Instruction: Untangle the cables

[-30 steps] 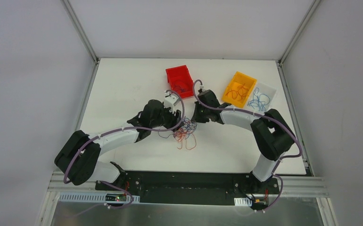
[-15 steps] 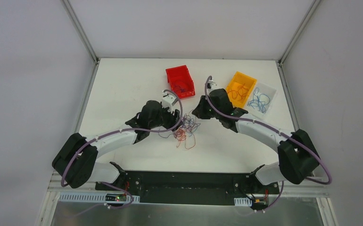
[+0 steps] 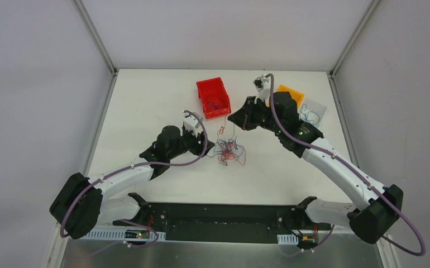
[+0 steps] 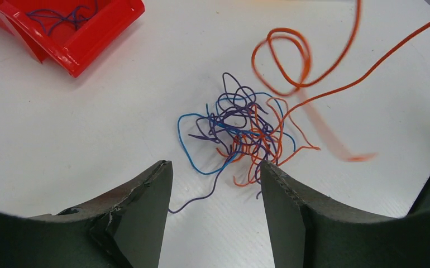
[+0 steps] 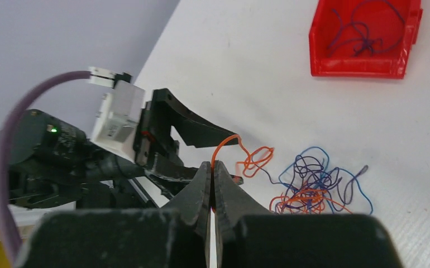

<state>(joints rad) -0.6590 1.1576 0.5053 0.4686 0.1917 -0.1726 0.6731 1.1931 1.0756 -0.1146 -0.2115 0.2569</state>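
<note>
Now: tangle of cables (image 3: 230, 152) lies on the white table (image 3: 146, 106), about mid-table, between the two arms and nearer the bases than the red bin (image 3: 213, 96). Strands seen are purple, blue and orange, knotted into one loose clump.

Right gripper (image 5: 213, 167): jaws pressed together, pinching an orange cable (image 5: 227, 142) at the fingertips. In the top view the gripper sits on the far side of the clump, near the red bin's right corner. The wrist view shows it raised off the table. From the pinch one side of the orange cable hangs free with a small loop and the other runs down into the clump, where it is knotted among the purple and blue strands. In the left wrist view this cable is partly blurred, with one loop standing apart from the clump.

Left gripper (image 4: 215, 178): jaws spread wide. Between them there is bare table, the tail of one purple strand and the near edge of the clump, with a blue loop and orange strand ends. The fingertips sit just at the near-left edge of the clump. The finger on the right of the wrist view is very close to the outer orange strands; contact cannot be told.

Red bin holds a few purple and blue strands. Yellow bin (image 3: 292, 92), far right, is mostly hidden behind the right arm; contents not readable. Clear tray (image 3: 315, 111) just beside it holds blue cable.
</note>
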